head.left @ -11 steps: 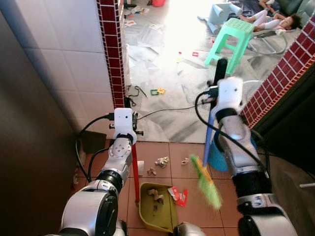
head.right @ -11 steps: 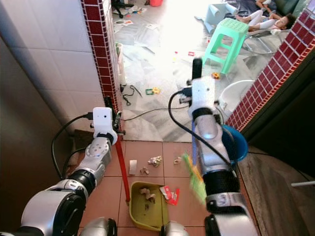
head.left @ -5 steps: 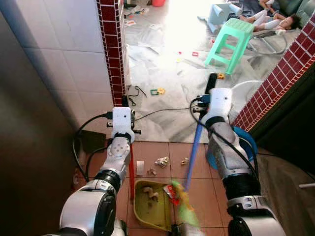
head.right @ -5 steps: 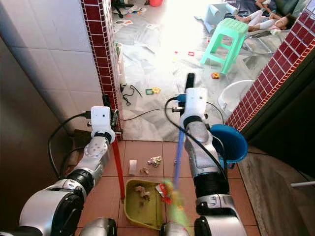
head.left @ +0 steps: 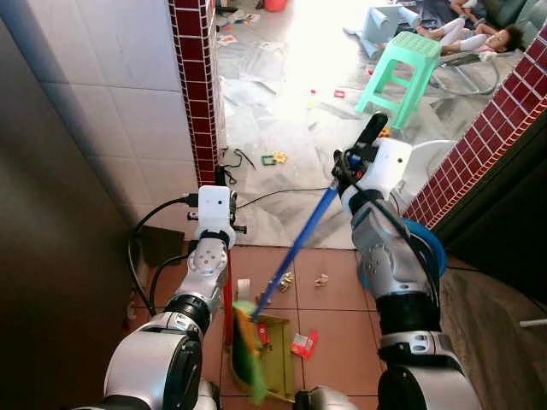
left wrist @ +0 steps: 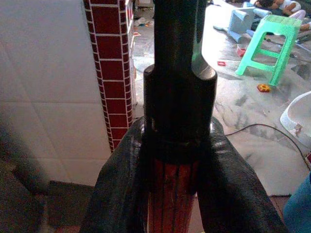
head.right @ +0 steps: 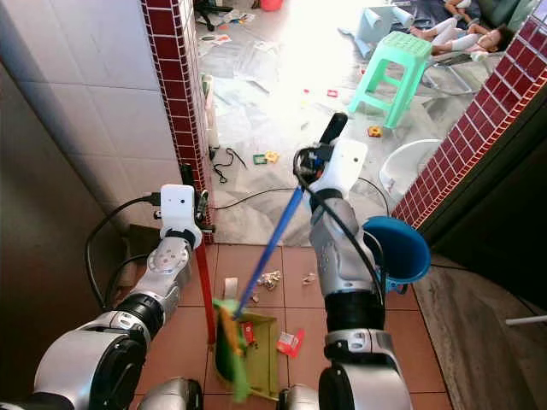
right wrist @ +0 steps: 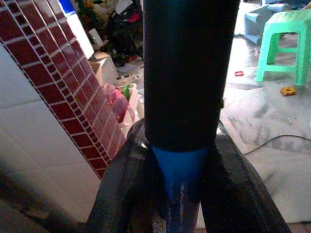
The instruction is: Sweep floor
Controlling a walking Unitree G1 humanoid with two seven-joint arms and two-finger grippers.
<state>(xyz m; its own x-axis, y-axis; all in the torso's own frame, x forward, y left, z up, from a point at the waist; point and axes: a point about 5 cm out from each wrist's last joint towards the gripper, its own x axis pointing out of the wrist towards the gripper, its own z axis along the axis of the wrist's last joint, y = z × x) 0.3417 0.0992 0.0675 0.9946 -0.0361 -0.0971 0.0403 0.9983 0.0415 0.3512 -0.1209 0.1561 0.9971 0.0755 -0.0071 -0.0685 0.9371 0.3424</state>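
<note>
Head views: the broom [head.left: 295,248] is clamped in the right pincer [head.left: 352,162], bristles over the dustpan [head.right: 261,354]; red scrap [head.left: 301,344] lies beside it.

Wrist views: dustpan handle [left wrist: 172,194] is gripped by the left pincer [left wrist: 177,160]. Pan probably best kept flat.

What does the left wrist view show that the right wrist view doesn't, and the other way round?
Left wrist view: the left gripper shut on a black-capped red handle. Right wrist view: the right gripper shut on a black-capped blue broom handle, plus a clutter of bags past the tiling. Both: the green plastic stool, a small orange toy beside it, a black cable on the grey floor, and dark red wall tiles.
</note>
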